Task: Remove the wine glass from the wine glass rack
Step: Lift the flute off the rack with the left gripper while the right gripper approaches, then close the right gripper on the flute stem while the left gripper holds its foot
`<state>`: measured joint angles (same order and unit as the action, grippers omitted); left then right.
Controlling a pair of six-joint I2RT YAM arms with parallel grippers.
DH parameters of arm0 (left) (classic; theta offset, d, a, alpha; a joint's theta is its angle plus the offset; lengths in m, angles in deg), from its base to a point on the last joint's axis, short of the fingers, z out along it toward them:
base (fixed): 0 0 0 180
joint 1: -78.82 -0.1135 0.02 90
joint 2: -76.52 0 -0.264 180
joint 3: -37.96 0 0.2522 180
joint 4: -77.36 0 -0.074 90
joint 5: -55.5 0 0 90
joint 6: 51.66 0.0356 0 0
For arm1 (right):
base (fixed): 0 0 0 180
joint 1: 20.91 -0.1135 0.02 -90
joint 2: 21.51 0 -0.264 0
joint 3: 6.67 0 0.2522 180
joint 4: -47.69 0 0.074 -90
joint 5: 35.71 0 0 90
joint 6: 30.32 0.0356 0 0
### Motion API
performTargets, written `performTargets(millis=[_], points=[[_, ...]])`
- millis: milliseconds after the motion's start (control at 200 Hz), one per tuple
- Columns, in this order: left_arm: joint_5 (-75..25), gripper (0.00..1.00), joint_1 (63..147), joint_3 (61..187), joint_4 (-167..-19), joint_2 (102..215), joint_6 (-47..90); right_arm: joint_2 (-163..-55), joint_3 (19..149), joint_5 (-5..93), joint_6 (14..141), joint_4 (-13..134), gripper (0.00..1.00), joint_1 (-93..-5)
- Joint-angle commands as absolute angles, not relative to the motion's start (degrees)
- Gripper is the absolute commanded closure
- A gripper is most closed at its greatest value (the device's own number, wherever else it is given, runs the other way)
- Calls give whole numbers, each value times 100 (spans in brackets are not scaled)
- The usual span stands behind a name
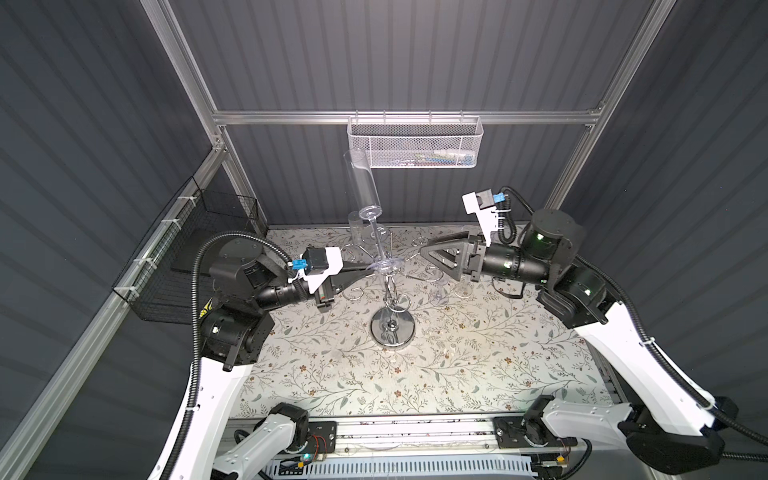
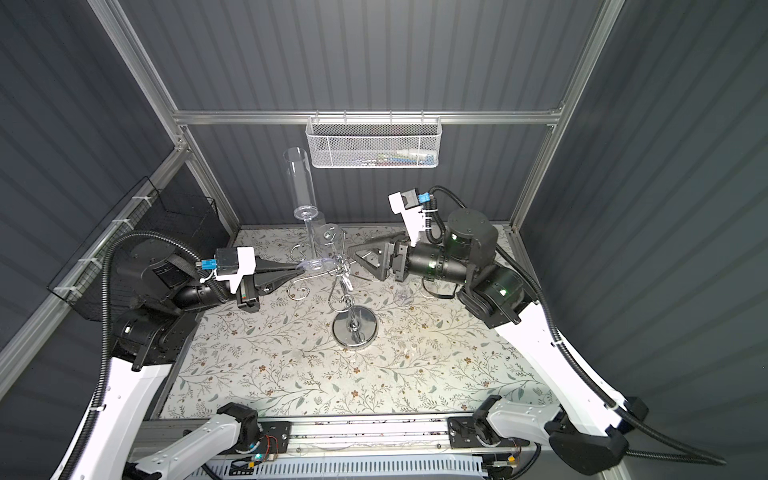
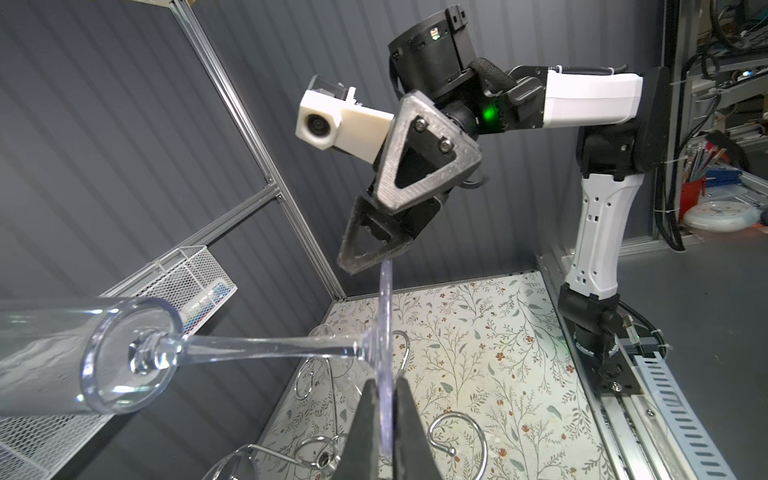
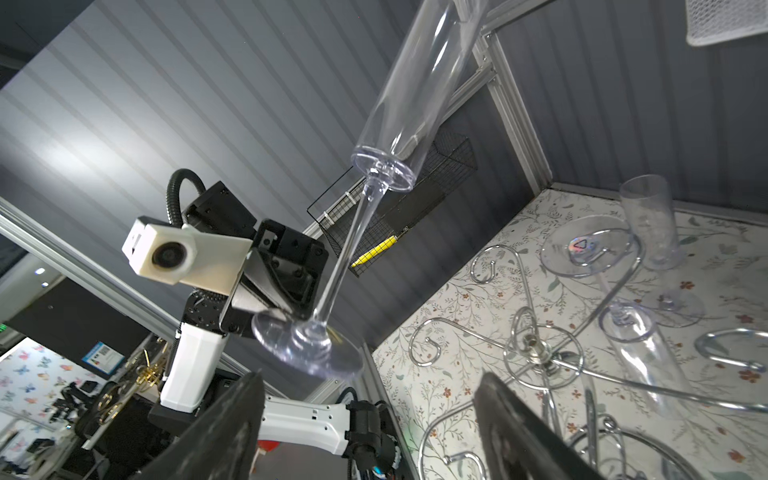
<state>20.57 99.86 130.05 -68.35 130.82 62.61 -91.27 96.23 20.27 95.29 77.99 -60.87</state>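
Observation:
The wine glass is a clear tall flute, held tilted above the wine glass rack with its bowl up and toward the back wall. My left gripper is shut on the edge of its round foot; the left wrist view shows the foot pinched between both fingers. The chrome wine glass rack stands mid-table under it, its curled hooks free of this glass. My right gripper is open just right of the foot, touching nothing; in the right wrist view the foot lies beyond the spread fingers.
Another clear glass hangs by its foot on a rack arm. More clear glasses stand on the floral table right of the rack. A white mesh basket hangs on the back rail and a black wire basket on the left wall.

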Motion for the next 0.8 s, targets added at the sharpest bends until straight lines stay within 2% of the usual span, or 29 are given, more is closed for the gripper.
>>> performTargets(millis=[0, 310, 620, 795], points=[[1989, 100, 10183, 12914, -7104, 13062, 6470, -9219, 9752, 1639, 10049, 7344, 22, -6102], [1449, 100, 10965, 12969, -6801, 13273, 7007, -9290, 9541, 1581, 10527, 7168, 32, -6114], [485, 100, 12137, 13146, -6654, 13649, 7545, -9072, 9243, 1829, 10521, 7381, 41, -6173], [229, 100, 12348, 13139, -6726, 13680, 7620, -8791, 8960, 2083, 10450, 7505, 49, -6173]])
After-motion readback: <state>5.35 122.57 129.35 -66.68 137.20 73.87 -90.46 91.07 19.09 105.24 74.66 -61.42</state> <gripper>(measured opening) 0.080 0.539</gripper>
